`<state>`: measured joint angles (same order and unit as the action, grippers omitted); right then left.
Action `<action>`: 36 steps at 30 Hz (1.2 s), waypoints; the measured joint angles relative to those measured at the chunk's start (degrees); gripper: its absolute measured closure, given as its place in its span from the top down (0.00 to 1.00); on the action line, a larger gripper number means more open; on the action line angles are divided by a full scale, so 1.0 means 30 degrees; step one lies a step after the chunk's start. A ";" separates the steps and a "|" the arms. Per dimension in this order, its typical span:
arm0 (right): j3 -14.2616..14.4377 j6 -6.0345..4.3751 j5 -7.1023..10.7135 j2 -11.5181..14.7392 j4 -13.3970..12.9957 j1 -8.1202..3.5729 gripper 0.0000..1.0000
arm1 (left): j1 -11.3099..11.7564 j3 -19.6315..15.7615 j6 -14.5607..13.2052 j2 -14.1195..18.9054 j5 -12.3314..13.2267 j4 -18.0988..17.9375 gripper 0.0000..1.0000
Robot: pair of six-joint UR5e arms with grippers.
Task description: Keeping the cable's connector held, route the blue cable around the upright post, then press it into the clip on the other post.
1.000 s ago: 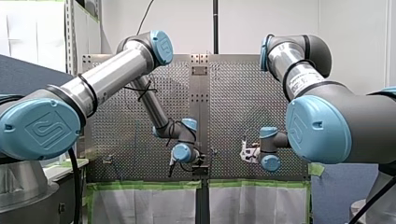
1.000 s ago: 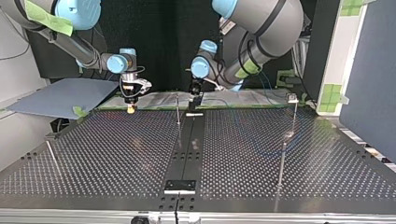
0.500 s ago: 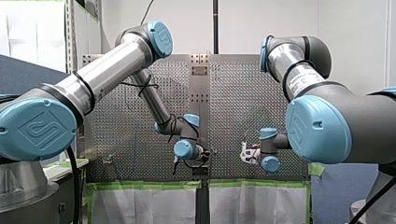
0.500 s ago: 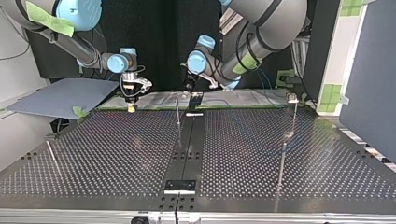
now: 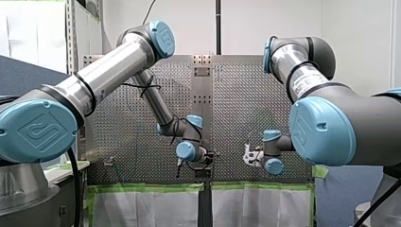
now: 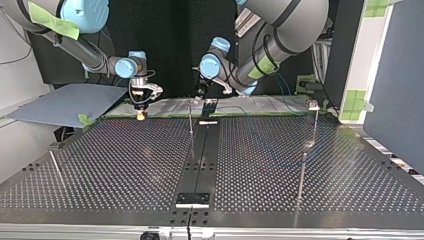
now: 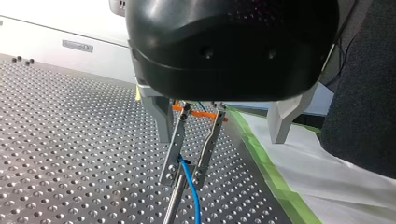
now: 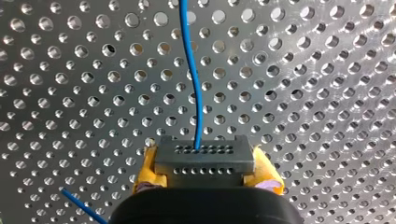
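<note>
desk (image 6: pixel 310 200): perforated, fills the top view | post (image 6: pixel 190 120): upper middle there, my left fingers (image 7: pixel 176 144) at its top, wide open, not gripping the blue cable (image 7: pixel 193 193) | connector (image 8: pixel 204 158): grasped by my right fingers (image 8: pixel 145 171), upper left | risk: cable slips over the post top, or tension tugs the connector loose before the clip (image 6: pixel 313 104), upper right

Two arms (image 6: pixel 75 42) (image 6: pixel 285 25), one blue cable (image 8: pixel 191 70), one connector (image 8: pixel 204 161)

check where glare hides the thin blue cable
Right wrist view: thin blue cable clear from the dark grey connector, perforated metal table glinting beside; left wrist view: clear between left end effector's fingers; top view: reflections nearly swallow it.
</note>
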<state>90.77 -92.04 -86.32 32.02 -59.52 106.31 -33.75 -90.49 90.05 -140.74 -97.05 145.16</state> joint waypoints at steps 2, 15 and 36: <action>-0.0003 0.0000 -0.0001 -0.0005 -0.0009 -0.0001 0.00 | 0.0012 -0.0003 0.0040 0.0000 -0.0012 -0.0008 1.00; -0.0003 0.0000 -0.0001 -0.0017 0.0001 -0.0002 0.00 | 0.0084 0.0000 0.0036 0.0019 -0.0054 0.0027 1.00; -0.0004 0.0000 -0.0001 -0.0018 0.0122 -0.0089 0.00 | -0.0598 -0.2721 0.1669 0.2777 -0.1821 -0.1955 1.00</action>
<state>90.76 -92.04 -86.32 31.97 -59.15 106.05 -35.55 -98.65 95.06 -132.41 -102.51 139.30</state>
